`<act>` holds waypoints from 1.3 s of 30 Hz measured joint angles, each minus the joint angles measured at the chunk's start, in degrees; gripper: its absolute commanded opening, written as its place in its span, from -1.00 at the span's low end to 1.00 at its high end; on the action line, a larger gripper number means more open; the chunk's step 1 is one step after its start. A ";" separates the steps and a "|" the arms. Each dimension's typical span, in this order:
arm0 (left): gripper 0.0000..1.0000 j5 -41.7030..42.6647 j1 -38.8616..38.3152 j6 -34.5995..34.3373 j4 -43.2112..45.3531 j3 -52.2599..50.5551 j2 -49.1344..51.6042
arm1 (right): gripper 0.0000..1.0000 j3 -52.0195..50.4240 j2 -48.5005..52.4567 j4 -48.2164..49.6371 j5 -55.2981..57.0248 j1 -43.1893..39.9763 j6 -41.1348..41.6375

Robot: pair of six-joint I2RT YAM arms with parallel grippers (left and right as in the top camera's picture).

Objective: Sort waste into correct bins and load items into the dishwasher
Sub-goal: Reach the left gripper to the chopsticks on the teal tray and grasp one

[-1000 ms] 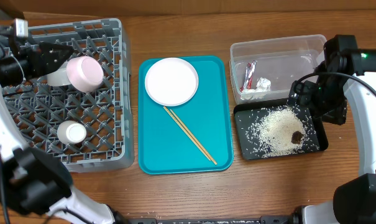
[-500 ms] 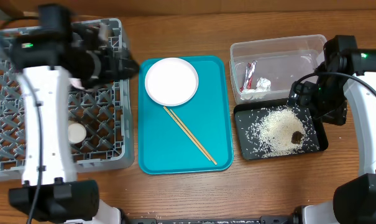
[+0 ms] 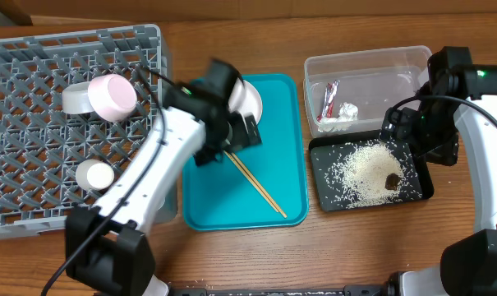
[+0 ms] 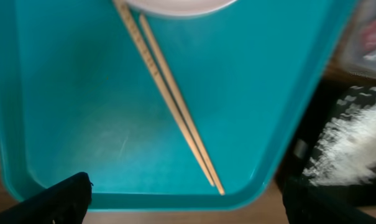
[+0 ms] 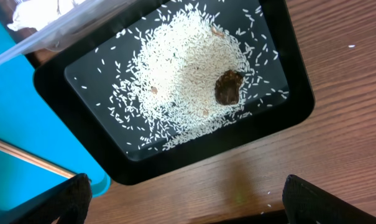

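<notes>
1. Two chopsticks (image 4: 175, 106) lie side by side and touching, slanted across the teal tray (image 4: 69, 124). Their upper ends meet the rim of the plate (image 4: 181, 5) at the tray's far end.
2. The left gripper (image 4: 188, 205) hangs above the tray, over the chopsticks. Its fingers (image 4: 60, 199) are spread wide, holding nothing and touching nothing.
3. From overhead, the left arm covers much of the plate and the chopsticks' upper ends.
4. The rack (image 3: 34, 205) sits just left of the teal tray. In it a pink bowl (image 3: 112, 95) lies on its side against a grey bowl (image 3: 74, 100), with the cup (image 3: 94, 175) nearer the front.
5. The black tray (image 5: 51, 93) lies just right of the teal tray. It holds a heap of rice (image 5: 188, 74) with a brown scrap (image 5: 228, 87) on the heap's edge and stray grains around it.
6. The right gripper (image 5: 188, 208) hovers at the black tray's outer side, fingers wide apart and empty, above the wooden table (image 5: 337, 62).
7. The tub (image 3: 367, 56) stands behind the black tray and holds the wrapper (image 3: 330, 97) and the napkin (image 3: 345, 111), close together. The wrapper's print is too small to read.
</notes>
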 measured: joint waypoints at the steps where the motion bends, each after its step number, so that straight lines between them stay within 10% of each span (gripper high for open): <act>1: 0.92 -0.83 -1.07 -1.57 0.98 -2.21 0.02 | 1.00 0.00 0.00 0.00 0.00 0.02 0.00; 14: 0.79 -6.78 -3.06 -7.74 20.61 -20.00 0.09 | 1.00 0.00 0.00 -0.02 -0.24 0.00 0.00; 39: 0.66 -14.71 -4.92 -7.72 20.90 -20.17 0.11 | 1.00 0.00 0.00 -0.04 -0.63 0.00 0.02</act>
